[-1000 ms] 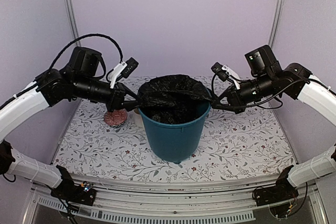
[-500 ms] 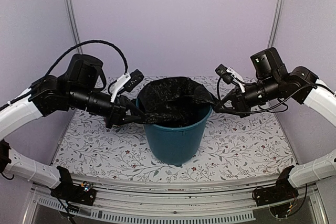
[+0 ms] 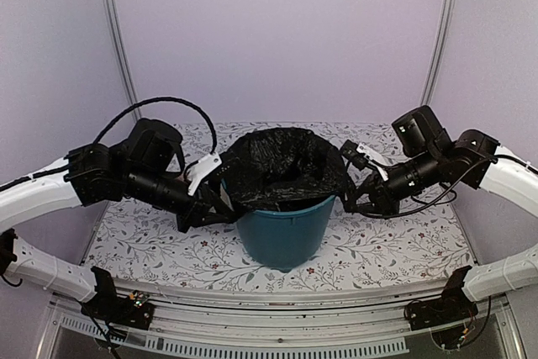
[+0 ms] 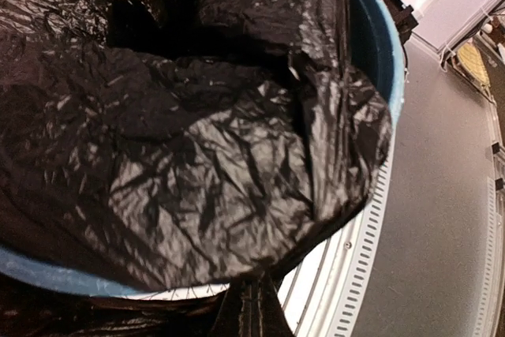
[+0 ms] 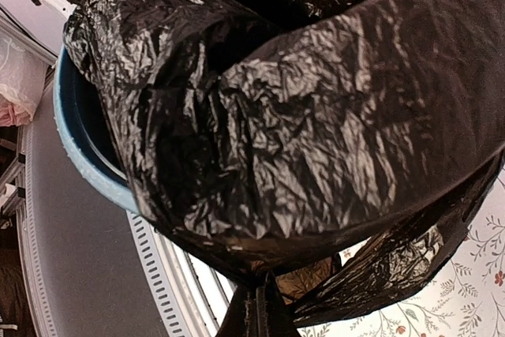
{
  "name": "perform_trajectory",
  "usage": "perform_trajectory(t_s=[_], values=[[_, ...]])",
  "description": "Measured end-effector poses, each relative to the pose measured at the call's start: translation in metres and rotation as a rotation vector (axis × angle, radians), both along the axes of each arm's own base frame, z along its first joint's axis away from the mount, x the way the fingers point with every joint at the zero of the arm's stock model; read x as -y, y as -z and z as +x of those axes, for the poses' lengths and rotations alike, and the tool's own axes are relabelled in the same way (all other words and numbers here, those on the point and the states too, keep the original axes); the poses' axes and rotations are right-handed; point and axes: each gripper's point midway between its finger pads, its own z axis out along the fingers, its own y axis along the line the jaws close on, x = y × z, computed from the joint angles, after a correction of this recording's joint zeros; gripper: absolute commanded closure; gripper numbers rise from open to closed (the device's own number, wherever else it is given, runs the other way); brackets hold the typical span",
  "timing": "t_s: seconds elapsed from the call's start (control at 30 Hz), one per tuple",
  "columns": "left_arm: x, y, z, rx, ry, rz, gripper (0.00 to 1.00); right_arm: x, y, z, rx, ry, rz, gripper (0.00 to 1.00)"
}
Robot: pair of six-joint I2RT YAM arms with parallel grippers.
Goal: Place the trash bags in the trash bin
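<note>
Our left arm (image 3: 38, 195) and right arm (image 3: 514, 176), white shells on the long links, black housings (image 3: 151, 145) at our joints, a black cable (image 3: 160, 102) looping, white clips (image 3: 202, 172) by our wrists, black bases (image 3: 118, 307)

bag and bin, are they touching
Touching. The left wrist view shows it: the bag lies draped over the bin, its plastic folded across the blue rim with no gap between them.

Arms drop: left gripper (image 3: 220, 208) and right gripper (image 3: 353, 199) now sit down beside the bin (image 3: 286, 237) rim. The bag (image 3: 286, 166) edges now wrap down over both sides.
</note>
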Motion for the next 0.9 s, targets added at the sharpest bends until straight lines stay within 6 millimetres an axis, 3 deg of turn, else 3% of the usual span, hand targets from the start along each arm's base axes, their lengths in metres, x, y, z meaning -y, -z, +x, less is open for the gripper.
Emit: perform_trajectory(t_s=[0.17, 0.5, 0.67, 0.9], values=[[0.006, 0.008, 0.018, 0.099, -0.052, -0.048, 1.00, -0.007, 0.013, 0.005, 0.018, 0.005, 0.019, 0.98], [0.021, 0.013, 0.081, 0.307, -0.269, -0.166, 1.00, -0.005, 0.040, 0.027, 0.088, 0.105, 0.029, 0.99], [0.023, 0.040, 0.088, 0.285, -0.304, -0.166, 1.00, 0.006, 0.055, 0.028, 0.098, 0.175, 0.026, 0.98], [0.016, 0.069, 0.084, 0.241, -0.327, -0.153, 1.00, 0.002, 0.058, 0.035, 0.096, 0.224, 0.073, 0.98]])
